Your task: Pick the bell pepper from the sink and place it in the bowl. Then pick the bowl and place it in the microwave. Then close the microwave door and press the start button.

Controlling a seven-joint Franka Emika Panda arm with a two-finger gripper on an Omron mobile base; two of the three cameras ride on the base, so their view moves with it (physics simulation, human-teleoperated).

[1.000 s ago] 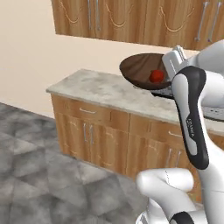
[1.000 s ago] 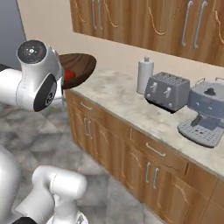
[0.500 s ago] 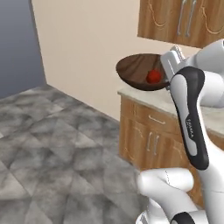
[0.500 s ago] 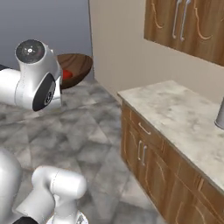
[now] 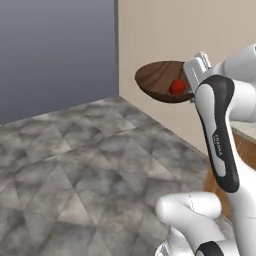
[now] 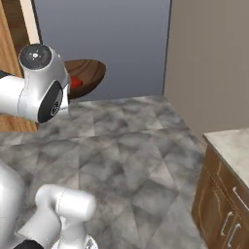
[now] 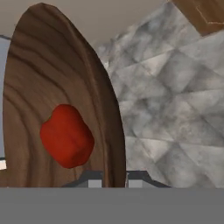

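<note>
Bowl point(image 5: 162, 82) in the air, carried high over grey tiled floor point(image 5: 75, 160), and the gripper point(image 7: 114, 178) is pinched narrow on its rim, one finger either side of the wooden wall in the hand view. Bell pepper point(image 7: 66, 135) sits inside it, resting on the grain near the gripped edge; from the left base view it is a red dot point(image 5: 177, 87) just beside the hand. So the first step looks done and the second is in hand: getting the loaded bowl to the microwave.

Next, by my reckoning, the base has to bring the microwave into sight, and the arm must keep the bowl level, because that pepper is loose and could roll out if the rim tips.

From the right base view the arm's big joint covers the near part of the bowl point(image 6: 87, 75). A counter corner point(image 6: 231, 148) with wooden cabinets pokes in at the lower right, cut by the edge. Past the beige wall point(image 5: 200, 30), just a flat grey-blue backdrop.
</note>
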